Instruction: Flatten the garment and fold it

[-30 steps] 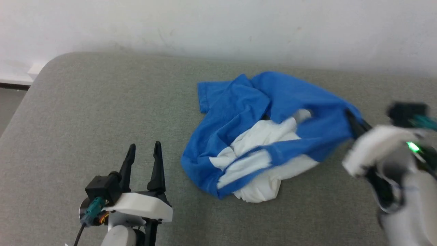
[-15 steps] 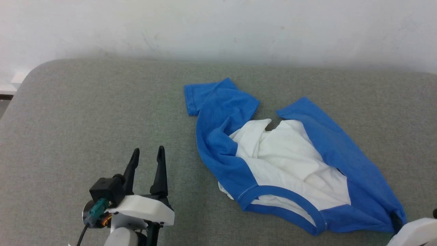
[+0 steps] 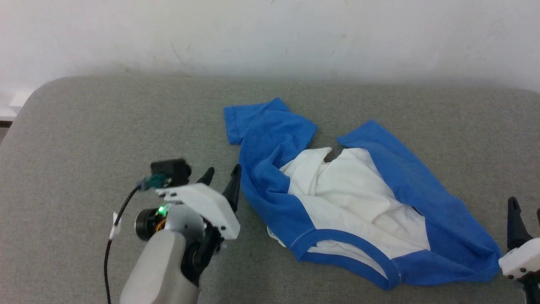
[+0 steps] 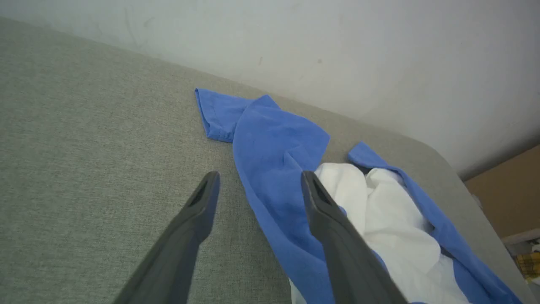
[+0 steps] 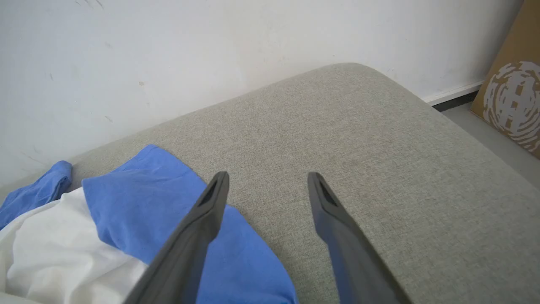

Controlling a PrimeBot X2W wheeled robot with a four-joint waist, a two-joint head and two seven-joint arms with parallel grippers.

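Observation:
The garment (image 3: 337, 194) lies crumpled on the grey cushion (image 3: 105, 118), its white body bunched between two bright blue sleeves, with a blue collar band along the near side. My left gripper (image 3: 222, 171) is open, its fingers right at the garment's left blue edge. In the left wrist view the gripper (image 4: 259, 175) hangs over the garment's (image 4: 278, 143) blue sleeve, with nothing between the fingers. My right gripper (image 3: 526, 204) is open just past the garment's lower right corner. In the right wrist view the gripper (image 5: 268, 175) is empty, with the garment (image 5: 143, 190) at its left finger.
A white wall (image 3: 270, 38) runs behind the cushion. The cushion's rounded corners fall away at far left and far right. A brown cardboard box (image 5: 510, 97) stands on the floor beyond the right corner. Bare cushion stretches left of the garment.
My right gripper pulled the blue sleeve out toward the near right, spreading the garment, then opened and let go. My left gripper moved forward and right to the garment's left edge.

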